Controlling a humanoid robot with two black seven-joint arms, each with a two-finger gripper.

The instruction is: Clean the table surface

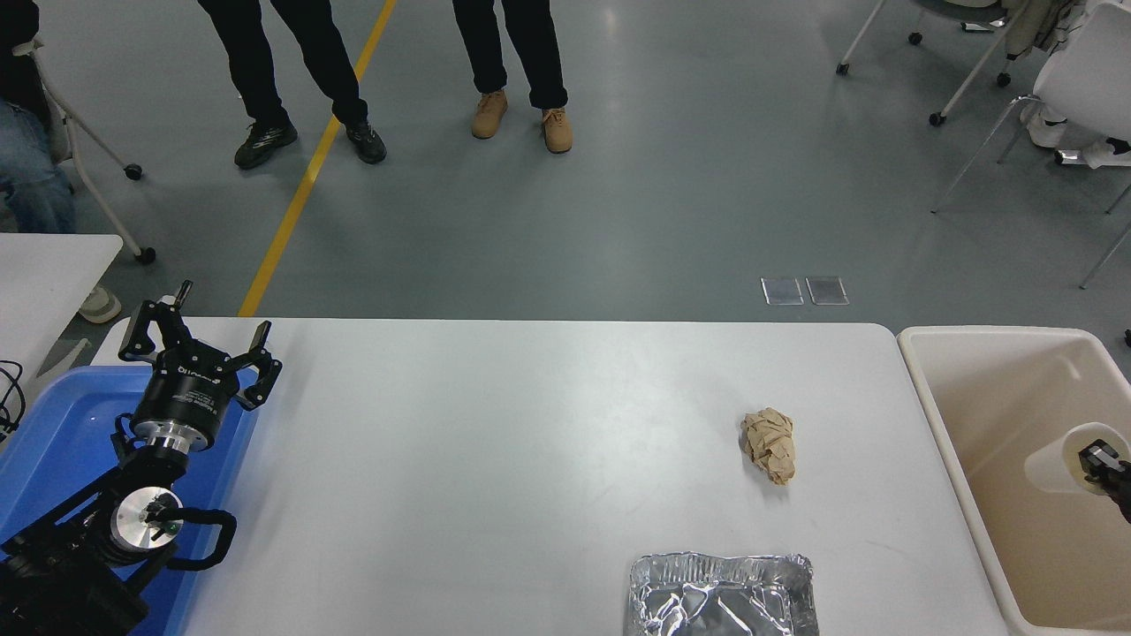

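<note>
The table surface (495, 442) is a wide white top. On its right half lies a crumpled brown paper ball (769, 444), and a crinkled foil tray (720, 594) sits at the front edge. My right gripper (1096, 461) enters from the right edge, shut on the rim of a white paper cup (1047, 464). It holds the cup on its side above the inside of the beige bin (937, 415). My left gripper (199, 334) stays parked at the lower left, its fingers spread open and holding nothing.
A blue tray (53, 433) lies under the left arm at the table's left end. A smaller white table (44, 265) stands further left. Two people's legs (512, 53) are on the floor beyond the table, and chairs (1060, 79) stand at the upper right.
</note>
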